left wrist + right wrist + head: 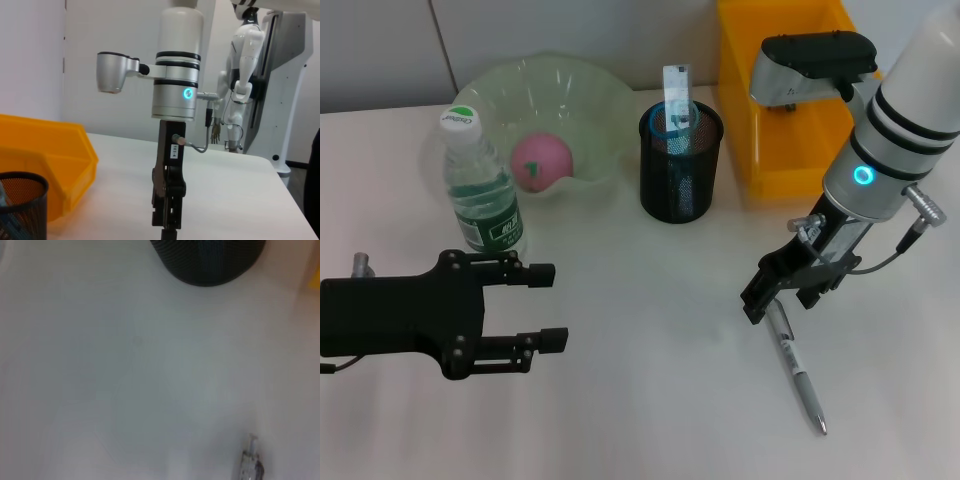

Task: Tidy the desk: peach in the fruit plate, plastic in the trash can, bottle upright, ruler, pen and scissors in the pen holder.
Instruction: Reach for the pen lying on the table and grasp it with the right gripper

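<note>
The silver pen [800, 375] lies flat on the white table near the right front. Its upper end sits under my right gripper [783, 297], whose fingers look open and straddle it; the left wrist view shows that gripper [167, 227] edge-on, low over the table. The pink peach [542, 160] rests in the green fruit plate [605, 100]. The bottle [480, 190] stands upright beside the plate. A clear ruler [676, 85] and blue-handled scissors [670, 124] stick out of the black mesh pen holder [680, 175]. My left gripper [550, 306] hovers open at the left front. The bottle and the yellow trash can are plastic.
The yellow trash can [790, 110] stands at the back right, right of the pen holder, and also shows as the yellow bin [45, 150] in the left wrist view. The right wrist view shows bare table, the pen holder's base [207, 260] and the pen's end [250, 465].
</note>
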Motion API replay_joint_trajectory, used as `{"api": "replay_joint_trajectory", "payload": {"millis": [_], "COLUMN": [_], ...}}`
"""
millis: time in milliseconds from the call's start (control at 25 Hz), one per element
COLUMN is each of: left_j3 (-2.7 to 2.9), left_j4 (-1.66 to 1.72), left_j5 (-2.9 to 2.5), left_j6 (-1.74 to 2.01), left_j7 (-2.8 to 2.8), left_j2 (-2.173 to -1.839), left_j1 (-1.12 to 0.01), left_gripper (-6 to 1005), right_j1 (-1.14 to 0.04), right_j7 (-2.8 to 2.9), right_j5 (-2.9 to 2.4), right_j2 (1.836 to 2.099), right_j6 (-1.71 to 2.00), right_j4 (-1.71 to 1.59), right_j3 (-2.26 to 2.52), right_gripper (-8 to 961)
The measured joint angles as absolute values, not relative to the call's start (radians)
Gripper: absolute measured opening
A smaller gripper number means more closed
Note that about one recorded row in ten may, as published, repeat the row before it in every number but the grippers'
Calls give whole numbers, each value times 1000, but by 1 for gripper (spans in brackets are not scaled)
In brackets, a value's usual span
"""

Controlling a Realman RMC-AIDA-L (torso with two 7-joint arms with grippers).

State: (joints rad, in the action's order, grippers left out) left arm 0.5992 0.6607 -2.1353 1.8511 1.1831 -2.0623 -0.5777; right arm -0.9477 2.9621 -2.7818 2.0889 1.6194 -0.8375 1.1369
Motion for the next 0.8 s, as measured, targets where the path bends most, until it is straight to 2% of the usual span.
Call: {"api": "replay_joint_trajectory", "payload": {"millis": [800], "left_j3": [601], "left_j4": [676], "left_j5": [-2133], "left_j6": [1893], "left_j7": [1185], "left_j2": [-2065], "left_j1": [-581], "left_gripper": [737], "right_j1": [-946], "right_j7": [2960], "right_j5": [-2807], "right_j2": [2088], "right_j6": [1571], "right_j4": [-777], "right_j3": [1089], "right_gripper": [746]}}
